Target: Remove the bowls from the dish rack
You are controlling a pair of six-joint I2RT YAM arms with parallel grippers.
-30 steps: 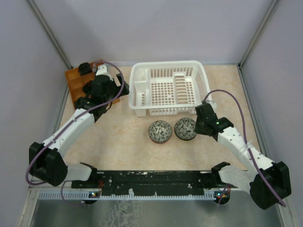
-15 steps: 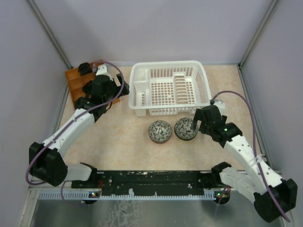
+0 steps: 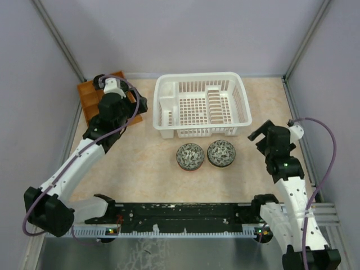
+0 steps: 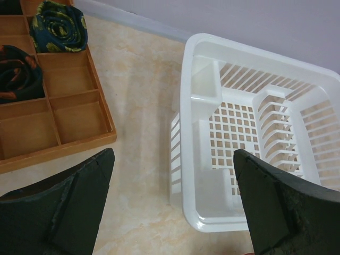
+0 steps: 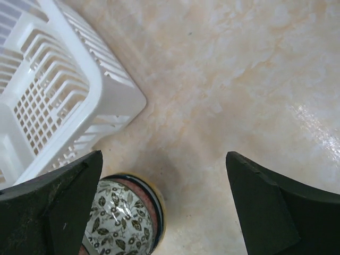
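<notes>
Beige marbled table fills the middle of the overhead view. The dish rack stands on it, and a patterned bowl and a second bowl sit just beside each other outside the rack, inward of the right gripper.

From the left wrist, the left gripper is spread wide and holds nothing. The rack lies ahead to its right, an orange-brown tray ahead to its left.

From the right wrist, the right gripper is likewise spread wide, carrying nothing. The second bowl is partly hidden behind one finger, with the rack's corner ahead beyond it.
</notes>
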